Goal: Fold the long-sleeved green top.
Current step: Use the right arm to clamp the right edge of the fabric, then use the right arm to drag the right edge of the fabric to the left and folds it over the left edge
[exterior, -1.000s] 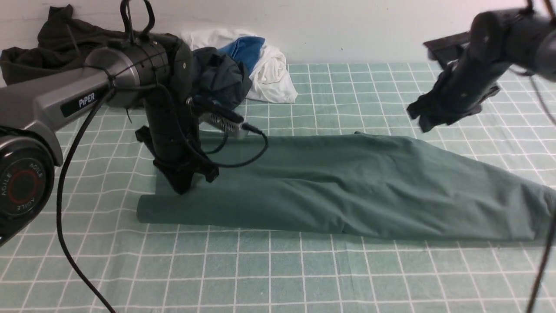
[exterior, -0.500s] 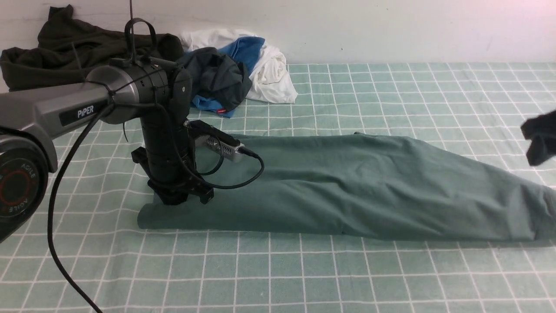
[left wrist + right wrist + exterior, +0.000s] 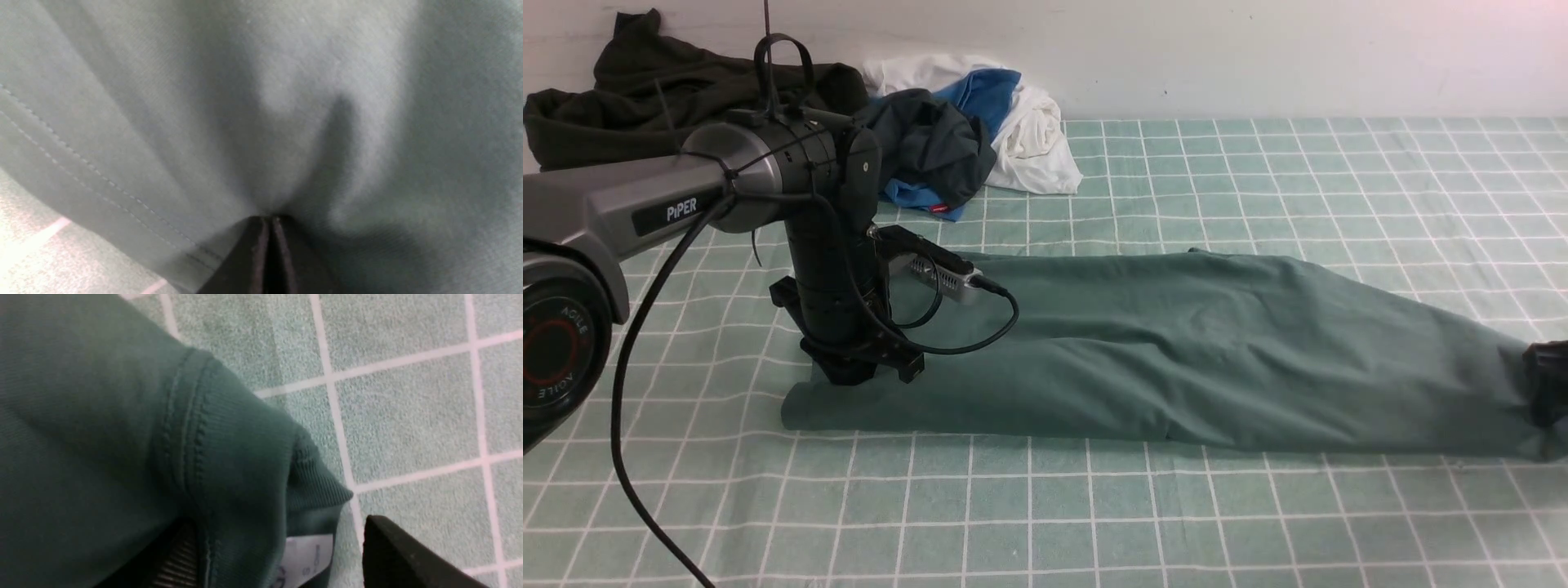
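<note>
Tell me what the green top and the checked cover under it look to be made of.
The green long-sleeved top: soft matte knit, probably cotton jersey; its ribbed band and stitched seams show close up. The checked cover: matte, towel-like cloth, judging by its grainy pile; the exact fibre is unclear.

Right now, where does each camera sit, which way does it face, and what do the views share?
Front view: between the arms, facing forward across the checked tablecloth at the green long-sleeved top; shows left arm, left gripper, a sliver of right gripper.
Left wrist view: on the left wrist, close over the top's stitched hem; shows shut fingertips.
Right wrist view: on the right wrist, over the top's ribbed edge and white label; shows open jaws.
Shared: all see the top.
</note>
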